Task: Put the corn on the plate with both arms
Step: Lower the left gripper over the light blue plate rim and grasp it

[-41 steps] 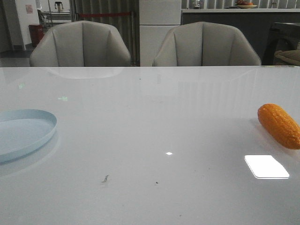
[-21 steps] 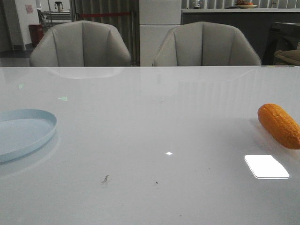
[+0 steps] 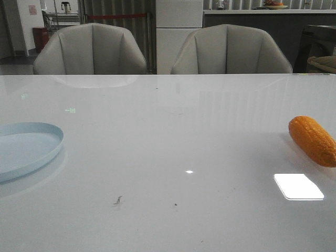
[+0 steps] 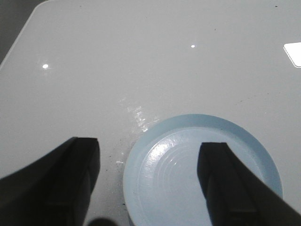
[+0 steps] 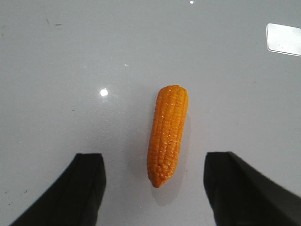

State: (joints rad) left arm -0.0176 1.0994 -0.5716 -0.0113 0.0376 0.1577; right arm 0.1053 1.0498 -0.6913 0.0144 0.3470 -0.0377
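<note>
I hold my right gripper wide open and empty above the corn, which lies on the table far right of the plate. I should descend centred and close across its middle. My left gripper gapes empty over the plate. One corn, one plate.

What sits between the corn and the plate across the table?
Nothing visible does: only bare white table lies between the corn at the right and the plate at the left.
</note>
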